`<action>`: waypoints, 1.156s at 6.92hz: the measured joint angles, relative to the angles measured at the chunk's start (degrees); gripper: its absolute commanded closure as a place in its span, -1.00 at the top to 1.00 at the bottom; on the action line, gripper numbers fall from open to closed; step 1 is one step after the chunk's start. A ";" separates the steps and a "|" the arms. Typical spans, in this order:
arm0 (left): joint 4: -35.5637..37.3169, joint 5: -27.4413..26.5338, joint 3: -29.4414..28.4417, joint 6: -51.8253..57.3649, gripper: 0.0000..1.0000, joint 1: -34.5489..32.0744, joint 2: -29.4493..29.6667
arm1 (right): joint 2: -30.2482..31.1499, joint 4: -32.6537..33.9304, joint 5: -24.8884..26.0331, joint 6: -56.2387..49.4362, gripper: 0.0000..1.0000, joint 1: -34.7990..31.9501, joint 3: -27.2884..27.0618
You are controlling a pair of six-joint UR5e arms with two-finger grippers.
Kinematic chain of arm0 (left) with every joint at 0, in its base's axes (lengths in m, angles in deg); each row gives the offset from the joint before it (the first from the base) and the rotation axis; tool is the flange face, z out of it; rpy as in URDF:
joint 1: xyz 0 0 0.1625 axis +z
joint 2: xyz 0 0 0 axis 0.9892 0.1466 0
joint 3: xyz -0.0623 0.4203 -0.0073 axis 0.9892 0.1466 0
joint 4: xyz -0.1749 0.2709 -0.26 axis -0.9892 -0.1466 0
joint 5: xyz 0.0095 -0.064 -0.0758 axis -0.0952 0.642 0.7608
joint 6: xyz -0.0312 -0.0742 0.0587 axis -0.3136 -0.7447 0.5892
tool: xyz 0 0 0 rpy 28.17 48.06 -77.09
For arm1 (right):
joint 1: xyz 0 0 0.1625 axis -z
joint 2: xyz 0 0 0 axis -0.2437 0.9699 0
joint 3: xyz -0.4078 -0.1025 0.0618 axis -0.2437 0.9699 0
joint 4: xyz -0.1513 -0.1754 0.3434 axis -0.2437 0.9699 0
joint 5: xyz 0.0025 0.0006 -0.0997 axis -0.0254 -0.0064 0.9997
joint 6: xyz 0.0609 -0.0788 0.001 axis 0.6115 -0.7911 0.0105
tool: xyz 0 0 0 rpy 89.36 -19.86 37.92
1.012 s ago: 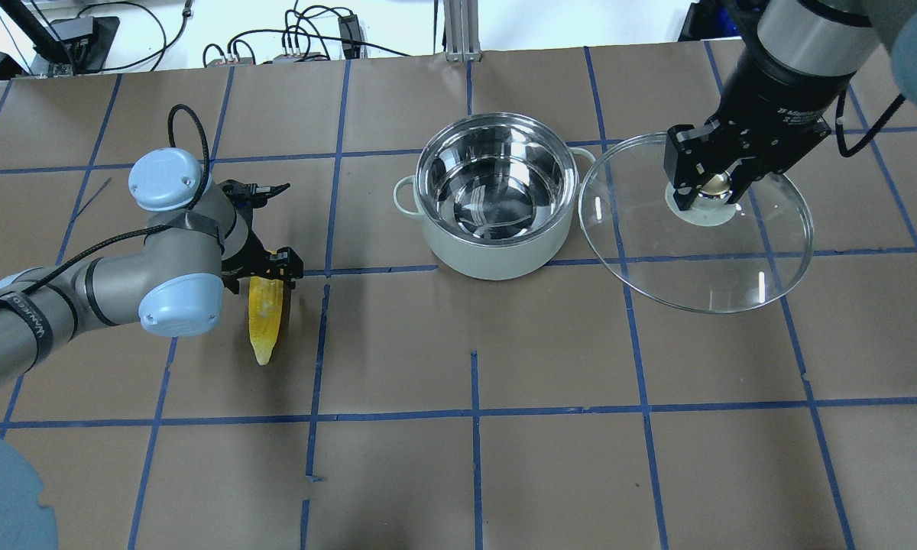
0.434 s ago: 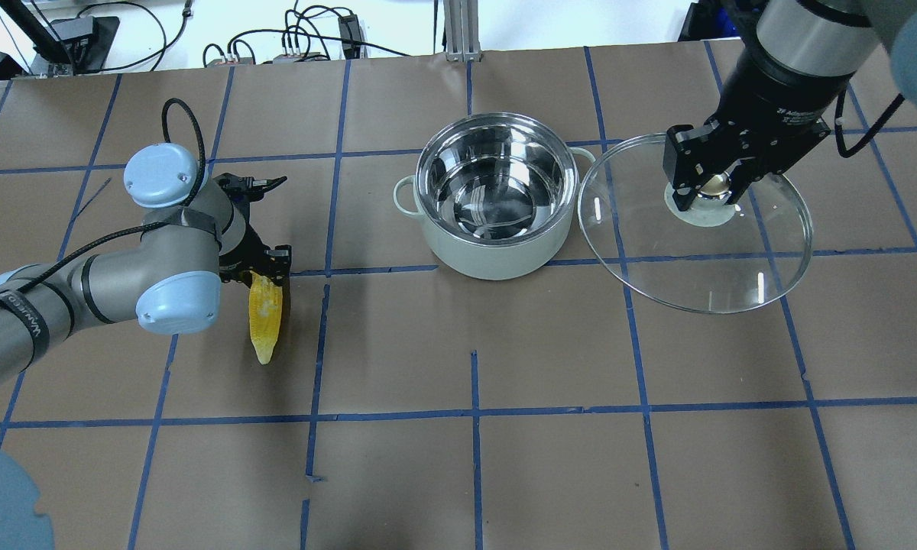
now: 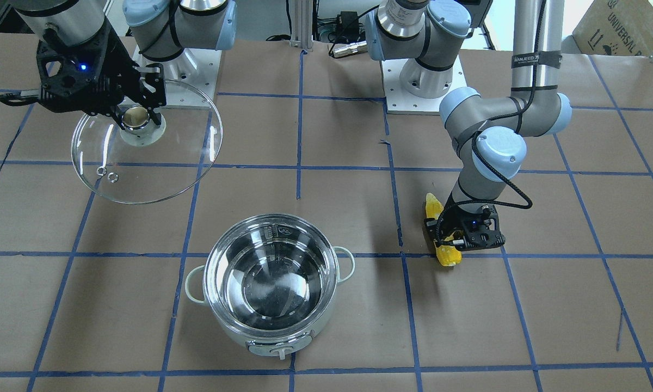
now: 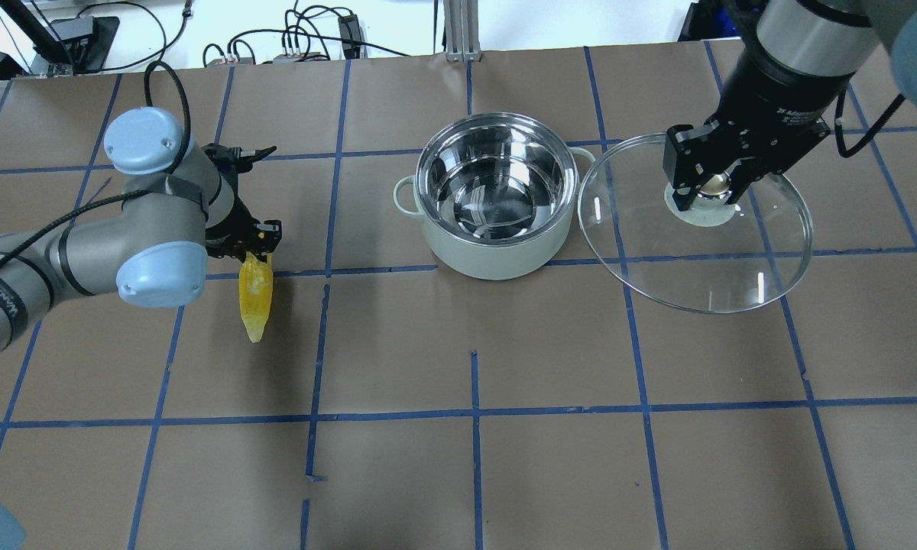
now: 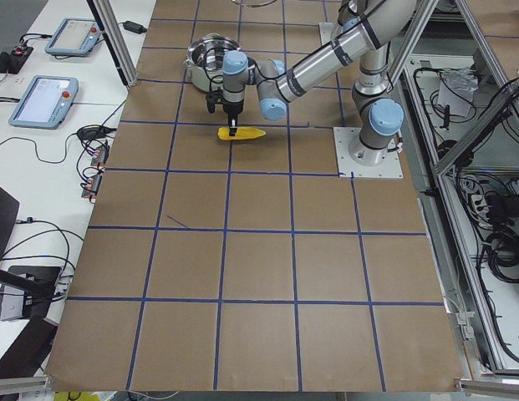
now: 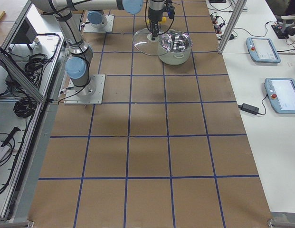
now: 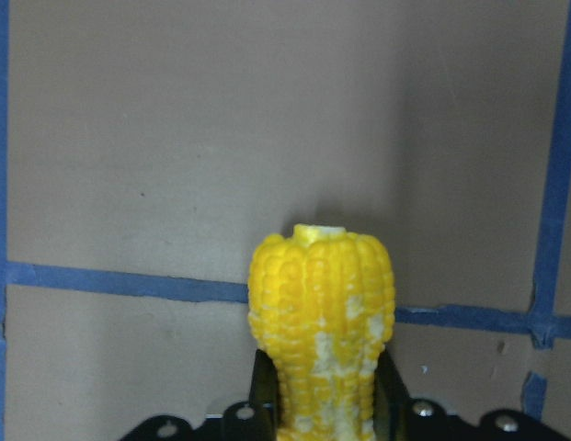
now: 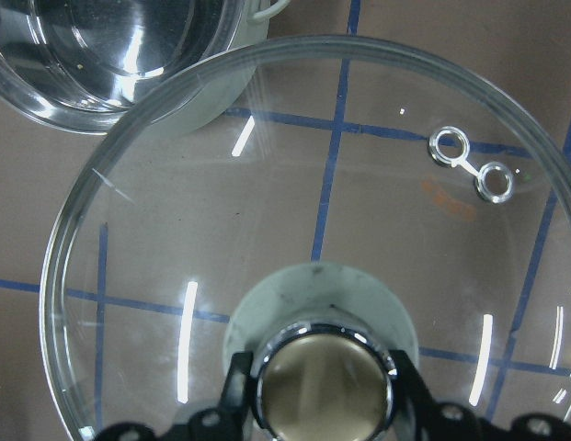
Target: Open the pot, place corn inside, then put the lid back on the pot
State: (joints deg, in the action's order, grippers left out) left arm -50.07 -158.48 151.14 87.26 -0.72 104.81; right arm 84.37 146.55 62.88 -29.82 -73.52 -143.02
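The pot stands open and empty at the table's middle; it also shows in the front view. My right gripper is shut on the knob of the clear glass lid and holds it level beside the pot, to its right; the knob sits between the fingers in the right wrist view. My left gripper is shut on the thick end of the yellow corn, which points toward the near table edge. The corn fills the left wrist view between the fingers.
Brown paper with a blue tape grid covers the table. Cables and boxes lie beyond the far edge. Both arm bases stand at the robot's side of the table.
My left arm has moved a little up and a little away, carrying the corn with it. The right gripper and lid have not moved.
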 measured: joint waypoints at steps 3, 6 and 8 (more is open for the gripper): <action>-29.72 -0.17 -24.02 -12.08 -0.92 -7.61 -1.50 | 0.00 0.02 -0.06 -0.02 -0.29 0.00 0.00; -36.72 0.48 -36.63 -28.11 -0.92 -18.34 4.38 | 0.00 0.19 -0.25 -0.01 -0.37 0.00 0.00; -32.99 2.81 -37.77 -36.00 -0.92 -23.19 7.94 | 0.00 0.22 -0.28 0.00 -0.37 0.00 0.00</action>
State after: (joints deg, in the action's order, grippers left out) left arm -83.05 -155.67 113.36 51.26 -23.91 112.75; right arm 84.36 146.77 62.60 -29.82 -73.52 -143.02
